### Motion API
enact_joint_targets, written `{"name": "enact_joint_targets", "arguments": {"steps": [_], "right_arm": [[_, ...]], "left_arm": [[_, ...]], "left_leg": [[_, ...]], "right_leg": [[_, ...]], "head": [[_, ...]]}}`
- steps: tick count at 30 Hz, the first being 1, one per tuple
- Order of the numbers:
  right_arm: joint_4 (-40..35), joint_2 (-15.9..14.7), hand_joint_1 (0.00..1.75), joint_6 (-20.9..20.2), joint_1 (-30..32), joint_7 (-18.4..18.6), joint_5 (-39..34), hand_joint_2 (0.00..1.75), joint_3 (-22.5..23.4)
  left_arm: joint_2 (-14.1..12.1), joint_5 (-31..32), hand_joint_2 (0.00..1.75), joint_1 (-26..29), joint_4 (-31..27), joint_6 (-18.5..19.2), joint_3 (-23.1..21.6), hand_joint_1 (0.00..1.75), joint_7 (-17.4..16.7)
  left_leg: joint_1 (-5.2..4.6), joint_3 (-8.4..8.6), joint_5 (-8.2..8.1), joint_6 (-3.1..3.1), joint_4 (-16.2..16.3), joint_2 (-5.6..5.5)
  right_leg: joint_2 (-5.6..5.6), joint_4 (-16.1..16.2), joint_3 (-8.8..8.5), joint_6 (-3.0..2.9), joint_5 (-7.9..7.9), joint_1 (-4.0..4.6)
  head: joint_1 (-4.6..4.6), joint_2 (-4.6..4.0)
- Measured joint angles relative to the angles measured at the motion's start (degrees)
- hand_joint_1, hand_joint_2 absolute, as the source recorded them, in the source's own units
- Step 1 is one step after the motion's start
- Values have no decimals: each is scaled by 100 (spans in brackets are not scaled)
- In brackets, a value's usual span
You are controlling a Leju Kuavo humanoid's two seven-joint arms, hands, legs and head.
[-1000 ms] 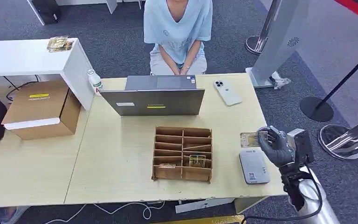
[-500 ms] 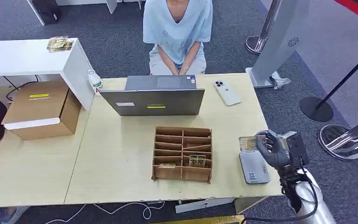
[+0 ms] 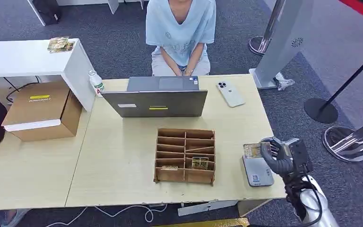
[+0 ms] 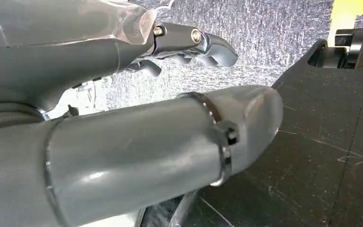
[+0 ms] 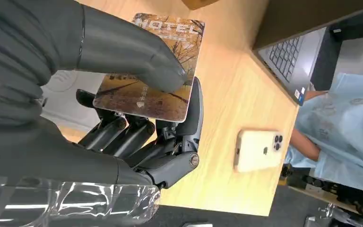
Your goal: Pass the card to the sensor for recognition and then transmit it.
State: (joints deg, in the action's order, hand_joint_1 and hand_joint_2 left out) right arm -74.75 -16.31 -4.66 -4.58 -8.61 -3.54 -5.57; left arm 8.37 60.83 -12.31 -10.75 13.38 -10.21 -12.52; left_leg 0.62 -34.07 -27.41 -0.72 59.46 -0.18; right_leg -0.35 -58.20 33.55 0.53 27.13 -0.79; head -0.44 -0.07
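1. The right hand sits at about four o'clock on the pale wooden table, by its edge. It pinches a thin brown hotel key card printed with a tree-lined scene, the thumb pressed on the card's face and the dark fingers curled beneath it.

2. In the head view the card is held flat over the far end of the small grey-white rectangular card reader with a printed label, which lies on the table at three o'clock from the brown wooden compartment tray. Whether the card touches the reader or hovers just above it is hard to tell from this angle.

3. The step in hand looks like the presentation of the card to the sensor; the handover is not yet done.

4. The next move probably calls for a steady hold over the reader until it registers. Then the card must be carried toward twelve o'clock, where a person in a light blue shirt sits behind the open grey laptop, passing by the white smartphone lying face down.

5. The left hand hangs beside the body with its fingers loosely apart, gripping nothing.
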Motion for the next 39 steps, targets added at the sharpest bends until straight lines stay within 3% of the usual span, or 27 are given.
{"name": "enact_joint_targets", "arguments": {"steps": [12,23,39], "right_arm": [[35,28,175,2,79,42,184,175,90],[72,42,175,236,72,107,818,175,90],[122,59,175,-9,74,199,896,175,90]], "left_arm": [[0,0,0,-10,0,0,-31,0,0],[2,0,0,-10,0,-24,-31,0,-13],[20,0,0,-7,0,-55,-28,0,-20]], "left_leg": [[0,0,0,0,0,1],[0,0,0,0,0,0],[0,0,0,0,0,0]], "right_leg": [[0,0,0,0,0,0],[0,0,0,0,0,0],[0,0,0,0,0,0]], "head": [[0,0],[0,0],[0,0]]}}
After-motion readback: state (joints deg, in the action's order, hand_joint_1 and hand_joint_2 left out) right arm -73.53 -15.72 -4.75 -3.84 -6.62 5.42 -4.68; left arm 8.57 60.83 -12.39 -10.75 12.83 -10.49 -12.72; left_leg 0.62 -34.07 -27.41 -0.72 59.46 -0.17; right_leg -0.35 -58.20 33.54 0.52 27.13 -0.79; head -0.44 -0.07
